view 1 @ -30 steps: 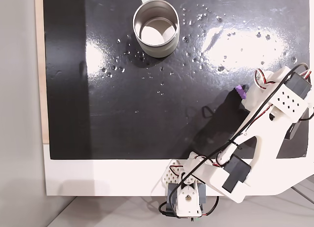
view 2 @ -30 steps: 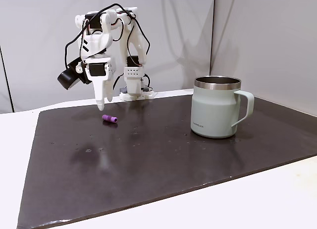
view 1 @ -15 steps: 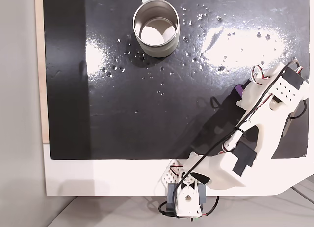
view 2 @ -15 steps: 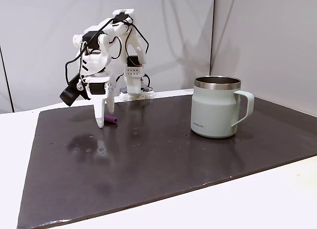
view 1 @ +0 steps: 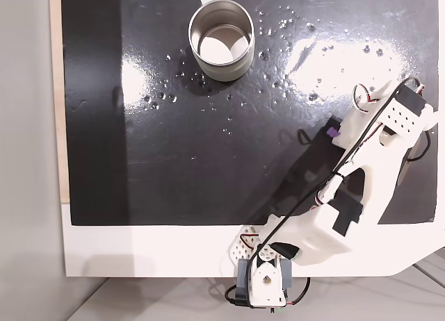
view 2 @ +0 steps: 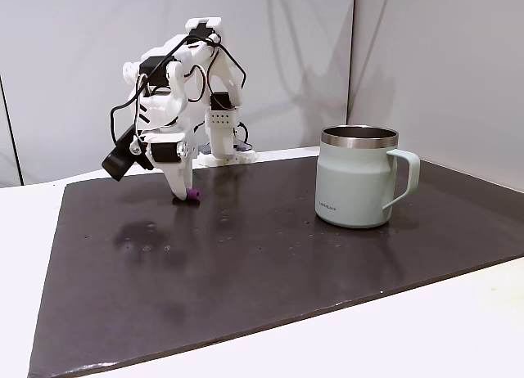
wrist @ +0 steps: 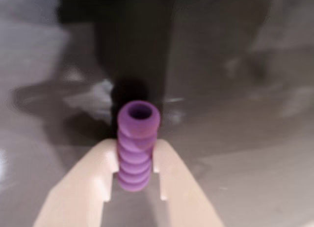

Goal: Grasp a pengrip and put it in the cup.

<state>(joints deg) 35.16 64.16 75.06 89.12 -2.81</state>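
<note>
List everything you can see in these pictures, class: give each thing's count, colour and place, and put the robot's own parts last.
Cup: one, pale green outside, silver rim, standing upright on the mat, far from the arm.
Pengrip: one, purple, ribbed, between the two fingers, low at the mat.
Mat: one, black and shiny, covering most of the table.
Table: one, white, under the mat.
Arm: one, white with black wires, bent over the mat's edge.
Gripper: one, pale fingers closed on the pengrip.

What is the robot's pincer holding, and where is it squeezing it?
The pincer squeezes the purple pengrip by its ribbed sides, near the lower end; the open end pokes out.
</note>
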